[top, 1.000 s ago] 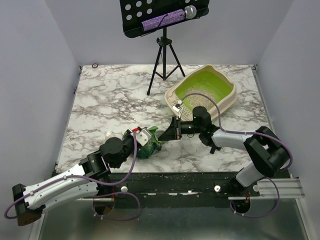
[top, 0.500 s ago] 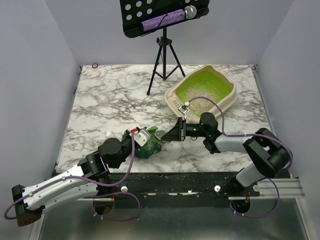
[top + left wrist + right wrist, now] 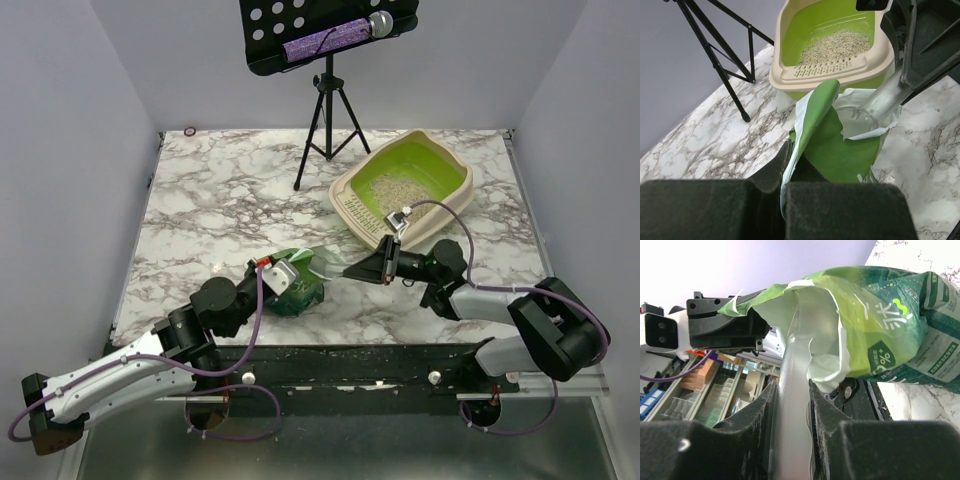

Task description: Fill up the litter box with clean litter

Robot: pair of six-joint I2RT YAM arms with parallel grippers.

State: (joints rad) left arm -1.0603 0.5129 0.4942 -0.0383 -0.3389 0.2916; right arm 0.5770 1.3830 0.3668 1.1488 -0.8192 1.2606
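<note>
Since 1 second ago the right gripper (image 3: 352,269) has stayed at the green bag (image 3: 296,282), its fingers pinching a clear scoop (image 3: 799,370) whose bowl sits in the bag's mouth. Left gripper (image 3: 785,172), pressed together on the bag's lip, holds that mouth open for scooping. Clean litter (image 3: 392,190) lies in the box near the bench's far right corner; open marble lies between.

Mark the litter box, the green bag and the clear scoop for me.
litter box (image 3: 452,197): top external view, beige rim at its right side.
green bag (image 3: 837,150): left wrist view, green inner face of the open mouth.
clear scoop (image 3: 799,385): right wrist view, handle between the right gripper's fingers.
</note>
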